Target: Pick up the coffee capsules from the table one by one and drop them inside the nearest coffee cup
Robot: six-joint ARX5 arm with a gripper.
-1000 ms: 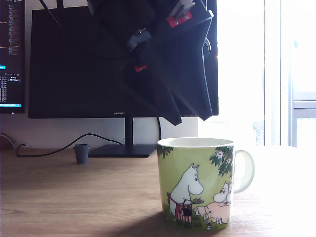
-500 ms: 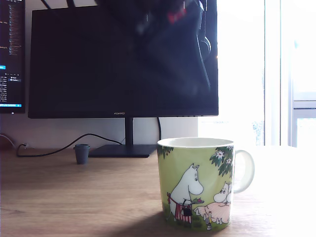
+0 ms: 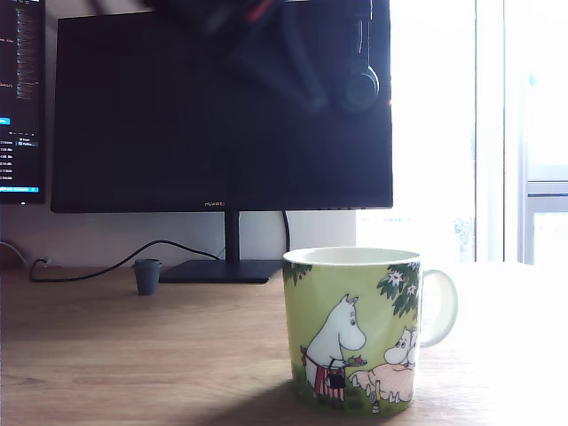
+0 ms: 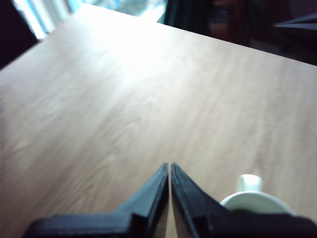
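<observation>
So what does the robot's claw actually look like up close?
In the wrist view, the claw has two matte black fingers, wedge-shaped and tapering to thin tips. In the exterior view the arm is only a dark blur, so cables and markings cannot be made out.

A brown wood-grain surface carries a green mug with white cartoon figures, near the front. Further back, toward the exterior view's left, a small dark grey capsule stands beside a monitor's base and a black cable.
</observation>
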